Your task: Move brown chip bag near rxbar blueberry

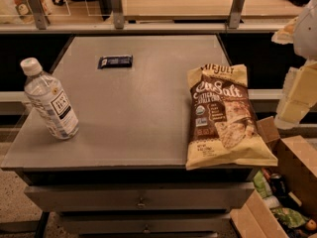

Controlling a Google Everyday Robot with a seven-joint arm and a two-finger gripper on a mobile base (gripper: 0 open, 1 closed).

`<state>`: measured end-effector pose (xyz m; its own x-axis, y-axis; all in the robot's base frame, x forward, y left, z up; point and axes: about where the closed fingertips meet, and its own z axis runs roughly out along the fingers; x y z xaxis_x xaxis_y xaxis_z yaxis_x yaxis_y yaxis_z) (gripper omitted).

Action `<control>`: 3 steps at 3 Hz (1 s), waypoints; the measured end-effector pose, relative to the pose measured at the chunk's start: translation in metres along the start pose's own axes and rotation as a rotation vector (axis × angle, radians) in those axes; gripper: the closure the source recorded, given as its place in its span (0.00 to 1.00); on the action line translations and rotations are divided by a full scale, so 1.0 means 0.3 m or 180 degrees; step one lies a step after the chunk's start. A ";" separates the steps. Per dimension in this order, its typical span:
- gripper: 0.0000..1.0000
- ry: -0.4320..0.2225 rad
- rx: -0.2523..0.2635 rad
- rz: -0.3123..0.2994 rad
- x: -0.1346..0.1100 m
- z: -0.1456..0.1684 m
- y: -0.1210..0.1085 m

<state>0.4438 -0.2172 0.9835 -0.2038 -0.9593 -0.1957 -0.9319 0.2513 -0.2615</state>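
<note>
Since the brown chip bag (223, 118) is seen lying flat on the tabletop (138, 118), with the rxbar blueberry (115, 61) well apart from it to the far left, nothing of the task is judged as done. The hand (296, 99) is held to the right of the bag, apart from it; whether it is open or closed cannot be told. Approach, grasp and carrying are all left.

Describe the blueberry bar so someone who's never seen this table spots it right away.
On the grey table, look at the far side, left of centre: the rxbar blueberry lies flat. It is small and dark navy, unlike the brown chip bag at the right, beside the gripper, or the clear water bottle at the left.
</note>
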 end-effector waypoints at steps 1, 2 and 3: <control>0.00 0.0017 0.0008 -0.0163 -0.037 -0.003 -0.074; 0.00 0.0021 0.0007 -0.0351 -0.119 0.028 -0.158; 0.00 0.0003 -0.0038 -0.0430 -0.179 0.094 -0.222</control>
<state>0.5254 -0.1789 0.9848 -0.0764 -0.9844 -0.1585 -0.9544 0.1182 -0.2742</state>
